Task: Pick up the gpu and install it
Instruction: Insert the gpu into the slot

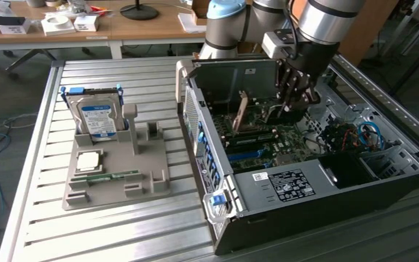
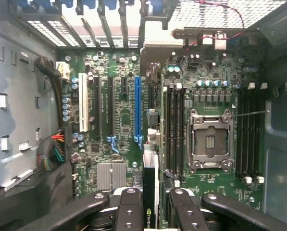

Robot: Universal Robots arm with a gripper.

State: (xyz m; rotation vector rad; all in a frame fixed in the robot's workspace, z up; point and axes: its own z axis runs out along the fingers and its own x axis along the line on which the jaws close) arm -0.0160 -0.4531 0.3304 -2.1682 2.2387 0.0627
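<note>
My fingers (image 2: 129,209) grip the gpu (image 2: 150,192) edge-on above the motherboard (image 2: 126,115); I judge it light, stiff and fragile, best held by its bare edges.

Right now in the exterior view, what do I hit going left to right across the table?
Hard drive → case wall with blue tabs → gripper, shut on the graphics card → blue cables.
</note>
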